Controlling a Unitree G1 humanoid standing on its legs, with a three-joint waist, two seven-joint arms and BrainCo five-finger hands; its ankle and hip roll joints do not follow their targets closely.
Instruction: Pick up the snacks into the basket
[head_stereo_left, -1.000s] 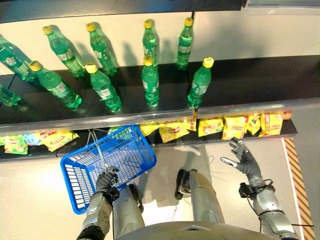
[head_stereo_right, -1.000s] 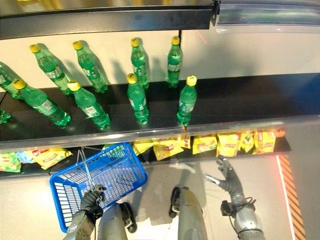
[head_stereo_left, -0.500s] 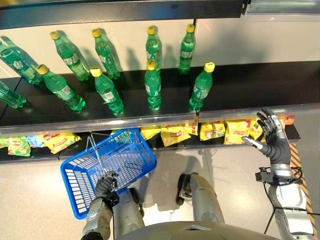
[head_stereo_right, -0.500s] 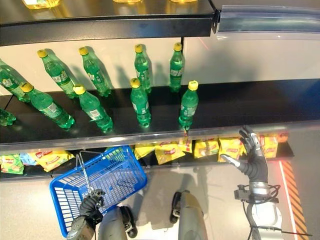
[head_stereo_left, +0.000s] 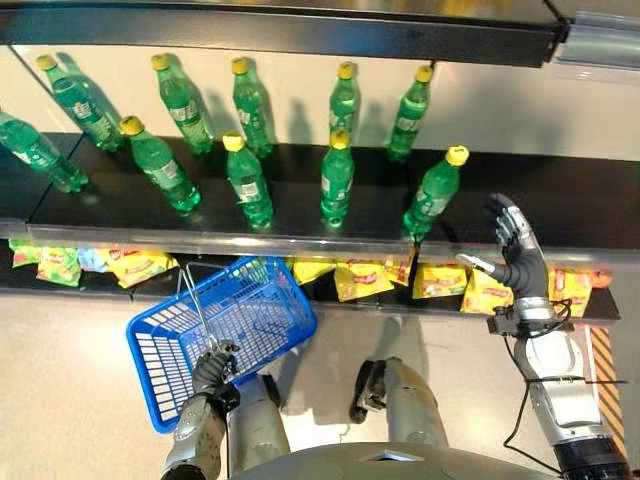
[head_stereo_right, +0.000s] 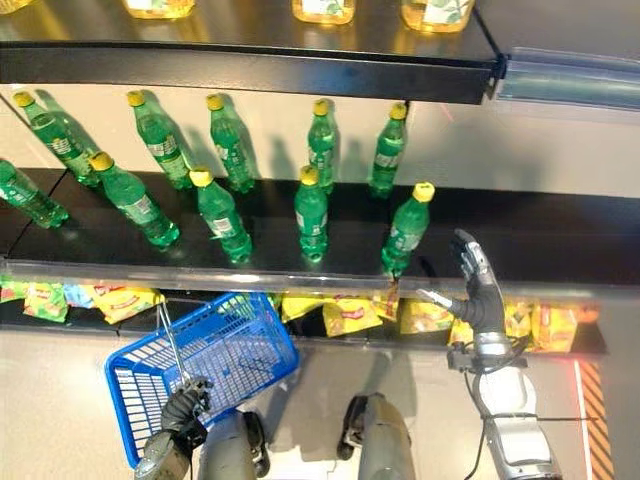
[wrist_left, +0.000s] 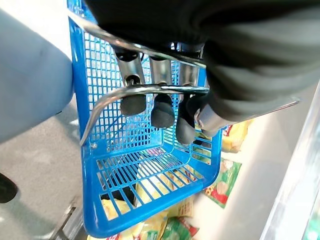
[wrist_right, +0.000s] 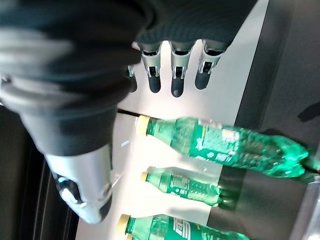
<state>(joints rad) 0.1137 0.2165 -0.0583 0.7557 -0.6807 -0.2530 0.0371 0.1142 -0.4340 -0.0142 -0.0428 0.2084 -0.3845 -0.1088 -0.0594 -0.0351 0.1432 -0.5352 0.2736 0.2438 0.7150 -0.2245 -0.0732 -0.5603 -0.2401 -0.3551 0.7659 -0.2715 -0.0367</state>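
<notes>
**Right hand raised at shelf edge, snacks just below**

The left hand (head_stereo_left: 214, 366) has its fingers curled round the wire handle (wrist_left: 145, 90) of the blue basket (head_stereo_left: 160, 350), which hangs low on the robot's left in front of the bottom shelf. The right hand (head_stereo_left: 517, 250) is lifted with fingers spread and straight, holding nothing, level with the front edge of the bottle shelf (head_stereo_left: 560, 205), near the rightmost green bottle (head_stereo_left: 434, 192). The yellow snack packets (head_stereo_left: 440, 280) lie in a row on the lower shelf, just beneath and to the left of that open hand, apart from it. More packets (head_stereo_left: 135, 266) lie beyond the basket.
</notes>
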